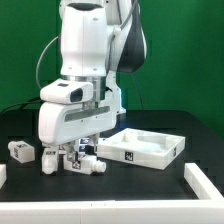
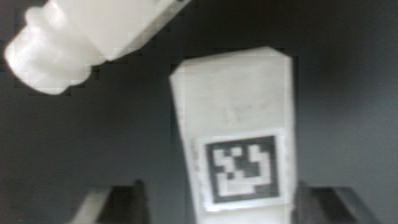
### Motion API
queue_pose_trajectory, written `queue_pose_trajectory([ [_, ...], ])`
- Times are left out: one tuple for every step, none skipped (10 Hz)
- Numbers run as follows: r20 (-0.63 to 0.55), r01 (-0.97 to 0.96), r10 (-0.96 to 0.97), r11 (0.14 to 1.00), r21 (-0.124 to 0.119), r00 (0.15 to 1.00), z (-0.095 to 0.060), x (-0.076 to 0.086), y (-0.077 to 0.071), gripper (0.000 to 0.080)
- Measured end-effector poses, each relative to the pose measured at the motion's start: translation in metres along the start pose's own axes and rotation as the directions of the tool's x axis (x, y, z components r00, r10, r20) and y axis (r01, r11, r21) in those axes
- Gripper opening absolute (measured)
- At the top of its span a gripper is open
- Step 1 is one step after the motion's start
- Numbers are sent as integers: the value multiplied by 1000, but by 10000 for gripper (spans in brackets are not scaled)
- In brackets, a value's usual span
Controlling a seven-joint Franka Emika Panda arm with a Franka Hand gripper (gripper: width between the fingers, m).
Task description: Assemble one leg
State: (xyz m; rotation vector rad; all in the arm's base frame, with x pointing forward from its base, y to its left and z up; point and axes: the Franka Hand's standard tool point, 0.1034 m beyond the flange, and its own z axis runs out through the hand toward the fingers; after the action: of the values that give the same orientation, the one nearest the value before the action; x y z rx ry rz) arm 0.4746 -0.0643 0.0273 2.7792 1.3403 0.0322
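Observation:
A white leg [image 2: 237, 120] with a black-and-white tag lies on the black table, right between my fingers. My gripper [image 2: 222, 208] is open and straddles the leg's near end, with a dark gap on one side only, and the other finger [image 2: 111, 205] right up against it. A second leg [image 2: 80, 45] lies tilted just beyond it. In the exterior view my gripper [image 1: 82, 153] is down at the table among several legs [image 1: 90, 164], with one [image 1: 52, 158] and another [image 1: 22, 150] to the exterior view's left. The straddled leg shows there, below my fingers.
The wide white square panel [image 1: 168, 150] with a raised rim lies at the exterior view's right of my gripper. A white block [image 1: 205, 186] sits at the front right and another white piece [image 1: 2, 176] at the left edge.

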Motion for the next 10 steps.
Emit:
queue_pose_trajectory([
  [0,0,0,1000,0,1000,0,0,0,226],
  [0,0,0,1000,0,1000,0,0,0,95],
  [0,0,0,1000,0,1000,0,0,0,20],
  [0,0,0,1000,0,1000,0,0,0,6],
  [-6,11,-11,1000,-10,1000,-1,2,1,6],
  [-2,63,-63,998,-16,998,-15,10,-3,1],
  [5,91,-91,996,-7,996,-24,11,-3,1],
  [8,97,-97,995,-1,995,-22,10,-5,1],
  [5,91,-91,996,-4,996,-21,9,-5,13],
  [-4,84,-84,996,-17,996,-20,6,-4,13],
])
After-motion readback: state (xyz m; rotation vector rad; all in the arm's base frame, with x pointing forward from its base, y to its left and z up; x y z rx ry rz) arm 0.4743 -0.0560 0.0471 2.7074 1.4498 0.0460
